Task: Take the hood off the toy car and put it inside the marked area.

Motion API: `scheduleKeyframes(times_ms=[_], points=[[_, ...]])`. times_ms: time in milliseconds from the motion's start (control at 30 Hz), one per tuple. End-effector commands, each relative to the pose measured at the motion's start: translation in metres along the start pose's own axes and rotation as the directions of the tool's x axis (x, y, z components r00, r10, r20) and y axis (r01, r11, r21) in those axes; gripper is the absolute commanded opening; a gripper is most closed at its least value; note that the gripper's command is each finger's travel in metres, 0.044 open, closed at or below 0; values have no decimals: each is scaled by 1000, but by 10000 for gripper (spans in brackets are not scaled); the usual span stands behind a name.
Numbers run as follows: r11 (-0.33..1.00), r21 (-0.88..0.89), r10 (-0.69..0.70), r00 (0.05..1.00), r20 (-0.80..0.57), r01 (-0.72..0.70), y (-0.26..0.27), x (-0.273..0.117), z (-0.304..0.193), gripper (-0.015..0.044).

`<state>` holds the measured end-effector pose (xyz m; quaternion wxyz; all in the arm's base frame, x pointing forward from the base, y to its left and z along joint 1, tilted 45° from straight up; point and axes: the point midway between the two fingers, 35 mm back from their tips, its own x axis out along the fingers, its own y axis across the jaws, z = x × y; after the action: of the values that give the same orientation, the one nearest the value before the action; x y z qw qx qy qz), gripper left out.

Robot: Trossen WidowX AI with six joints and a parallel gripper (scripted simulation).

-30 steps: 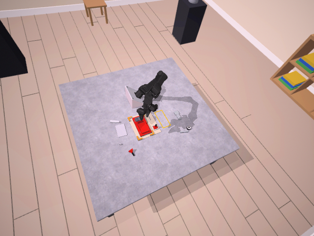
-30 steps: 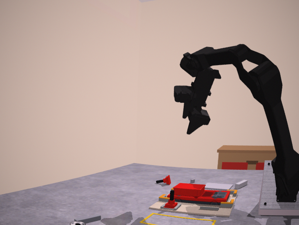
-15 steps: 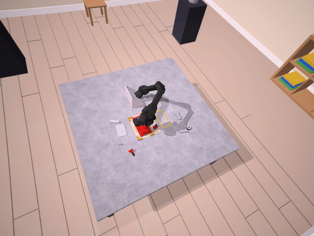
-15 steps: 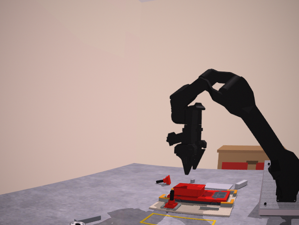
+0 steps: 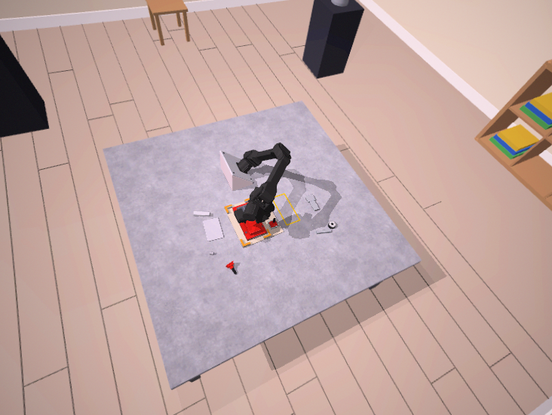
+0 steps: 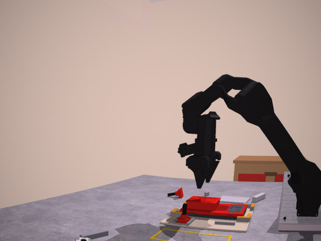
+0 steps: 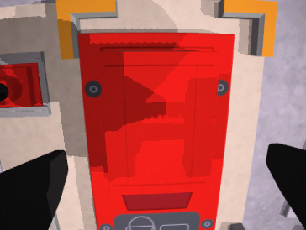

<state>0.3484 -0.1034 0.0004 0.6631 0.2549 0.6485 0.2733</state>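
Note:
The toy car (image 5: 237, 207) (image 6: 240, 213) (image 7: 90, 126) is red and sits on a cream board between orange corner brackets. Its hood, a raised red box (image 5: 254, 229) (image 6: 203, 204) (image 7: 160, 161), is on the car. My gripper (image 6: 203, 185) (image 7: 170, 158) is open and empty, pointing down above the hood without touching it. In the wrist view its fingers stand on either side of the car, wider apart than the car's width. In the top view the arm hides the fingertips and part of the car. The marked area, a yellow outline (image 5: 292, 207) (image 6: 157, 233), lies beside the board.
A red block with an upright black handle (image 5: 273, 223) (image 6: 184, 209) stands on the board beside the car. A pale plate (image 5: 213, 229) (image 6: 234, 199) and a bar (image 5: 202, 213) (image 6: 258, 197) lie on the board's other side. A red piece (image 5: 230, 265) (image 6: 180, 193) with a black handle lies farther off.

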Motion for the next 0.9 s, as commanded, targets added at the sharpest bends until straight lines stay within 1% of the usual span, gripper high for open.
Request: scheduleKeyframes(times_ms=[0,867], points=[[1000,6,5,1000,-2,-5,1,5,-1,440],[1000,6,6,1000,-2,-6,0,28,-2,440]])
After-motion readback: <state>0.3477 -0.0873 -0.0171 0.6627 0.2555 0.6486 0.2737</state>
